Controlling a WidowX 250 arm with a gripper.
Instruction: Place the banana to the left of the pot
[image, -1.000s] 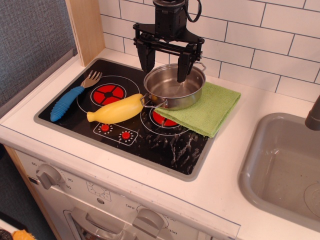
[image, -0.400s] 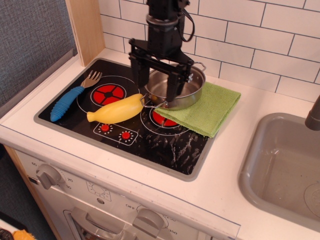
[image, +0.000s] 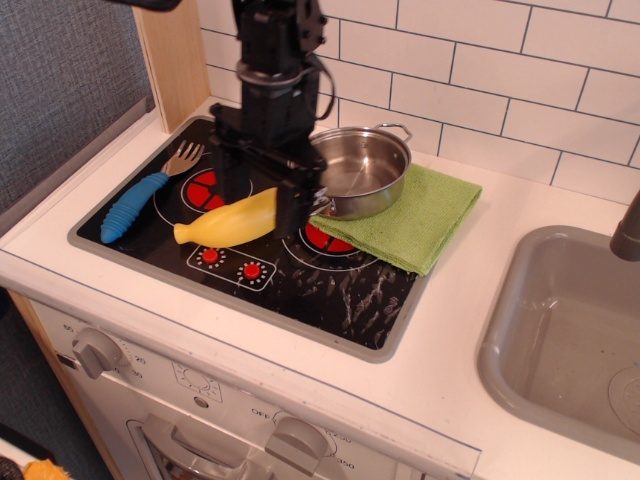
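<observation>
Smooth yellow plastic banana (image: 228, 220) lay on the black hob, just left of the shiny steel pot (image: 360, 172). Black gripper (image: 263, 196), jaws spread, straddled it; best to close mid-body, squarely.

Little can be read. On the white oven front panel (image: 250, 415) below the stovetop, small grey print sits around the knobs (image: 300, 438): "350" shows at the right of the middle knob, and a short word that looks like "OFF" stands just above and left of it, though it is too small to be sure. Near the left knob (image: 95, 350) a tiny number, seemingly "20", is printed. Small pictograms on the panel carry no legible lettering.
</observation>
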